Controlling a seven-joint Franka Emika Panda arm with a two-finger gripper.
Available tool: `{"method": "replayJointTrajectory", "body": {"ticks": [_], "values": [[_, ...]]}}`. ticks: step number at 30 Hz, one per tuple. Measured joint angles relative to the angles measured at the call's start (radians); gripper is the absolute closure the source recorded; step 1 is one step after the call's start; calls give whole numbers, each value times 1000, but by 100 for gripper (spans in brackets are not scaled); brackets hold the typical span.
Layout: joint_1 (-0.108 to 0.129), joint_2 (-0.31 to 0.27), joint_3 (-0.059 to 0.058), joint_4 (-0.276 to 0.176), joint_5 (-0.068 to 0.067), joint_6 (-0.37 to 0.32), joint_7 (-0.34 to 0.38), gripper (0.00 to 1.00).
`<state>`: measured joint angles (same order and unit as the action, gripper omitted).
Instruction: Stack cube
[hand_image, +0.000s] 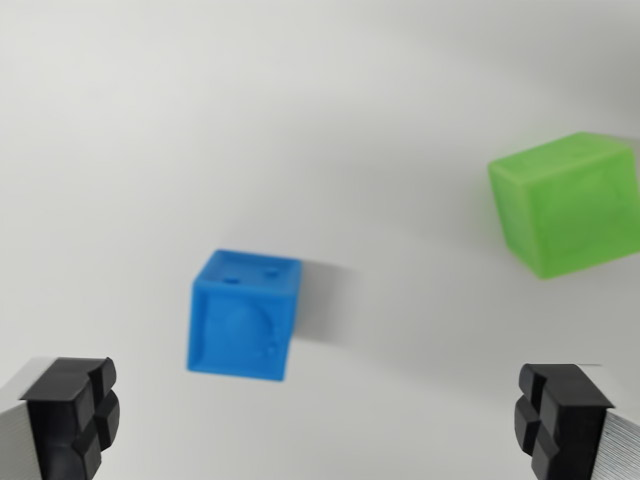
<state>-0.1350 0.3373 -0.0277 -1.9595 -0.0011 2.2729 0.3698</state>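
Observation:
A blue cube (242, 315) rests on the white surface, left of the wrist view's middle and just above the line between my fingers. A green cube (567, 203) sits apart from it, at the wrist view's right edge and farther up. My gripper (315, 425) is open, its black pads at the bottom left (75, 415) and bottom right (557, 420) corners. Nothing is between the fingers. The blue cube lies closer to the left finger than to the right one.
A plain white tabletop (300, 120) fills the view around both cubes.

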Motion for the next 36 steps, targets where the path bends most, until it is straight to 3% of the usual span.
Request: {"method": "replayJointTrajectory", "body": {"ticks": [16, 36], "values": [[-71, 123, 1, 65, 3, 65, -195, 0], [-168, 310, 12, 204, 5, 122, -448, 0]]}}
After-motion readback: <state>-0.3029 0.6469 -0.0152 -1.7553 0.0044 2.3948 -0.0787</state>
